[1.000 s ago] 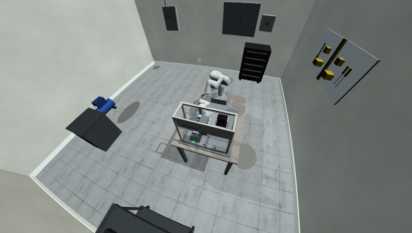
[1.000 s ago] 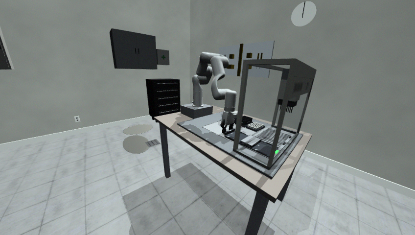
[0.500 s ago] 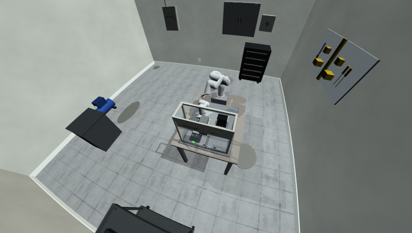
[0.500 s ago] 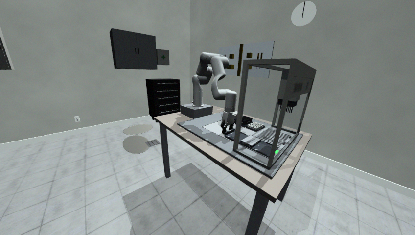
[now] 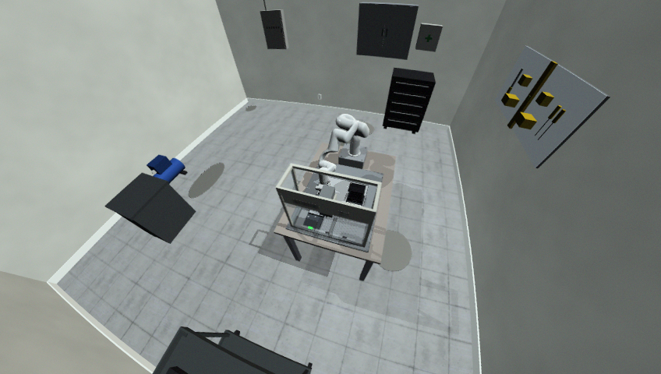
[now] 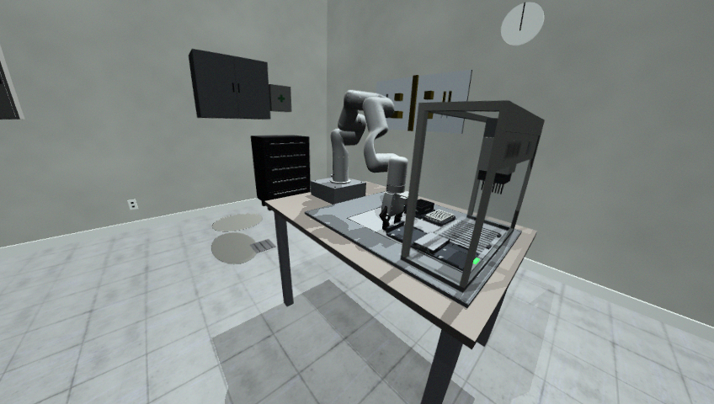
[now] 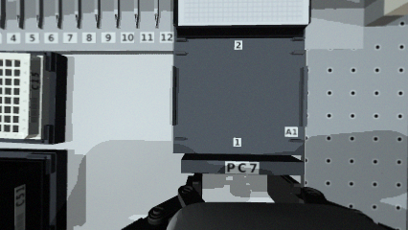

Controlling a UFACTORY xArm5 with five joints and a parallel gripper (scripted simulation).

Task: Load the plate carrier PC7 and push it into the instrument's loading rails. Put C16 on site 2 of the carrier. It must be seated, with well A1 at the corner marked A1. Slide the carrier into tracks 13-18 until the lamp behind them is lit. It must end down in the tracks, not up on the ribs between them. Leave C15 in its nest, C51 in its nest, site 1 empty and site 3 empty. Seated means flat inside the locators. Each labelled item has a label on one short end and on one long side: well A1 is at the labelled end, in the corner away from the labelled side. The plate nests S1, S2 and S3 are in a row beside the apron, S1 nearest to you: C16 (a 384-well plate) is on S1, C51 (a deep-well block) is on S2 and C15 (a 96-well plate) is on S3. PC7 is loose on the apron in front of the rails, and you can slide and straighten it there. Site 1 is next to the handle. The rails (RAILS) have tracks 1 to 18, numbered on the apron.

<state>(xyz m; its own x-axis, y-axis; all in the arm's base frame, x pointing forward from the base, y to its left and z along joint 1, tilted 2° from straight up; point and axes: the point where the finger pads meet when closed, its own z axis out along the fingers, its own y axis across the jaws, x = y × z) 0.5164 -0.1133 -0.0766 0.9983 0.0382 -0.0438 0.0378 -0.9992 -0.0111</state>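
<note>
The dark carrier PC7 (image 7: 239, 91) (image 6: 453, 253) lies to the right of track number 12, with its labelled handle (image 7: 206, 166) towards me. Site 1, with its A1 mark at the near right corner, is bare. A white fine-grid plate, C16 (image 7: 241, 11) (image 6: 430, 241), sits on site 2; its far part is out of the wrist view. My gripper (image 7: 234, 177) (image 6: 391, 220) is open and empty, just behind the handle. A green lamp (image 6: 476, 260) (image 5: 309, 227) glows at the far end of the rails. C15 (image 7: 11, 96) (image 6: 439, 215) and the dark block C51 (image 7: 19, 192) (image 6: 424, 204) sit in nests at the left.
The instrument's grey frame (image 6: 418, 165) stands over the rails (image 6: 468, 232), with a pipetting head (image 6: 496, 183) hanging inside. The numbered apron strip (image 7: 88, 37) runs left of the carrier. A perforated deck plate (image 7: 354, 96) lies to its right.
</note>
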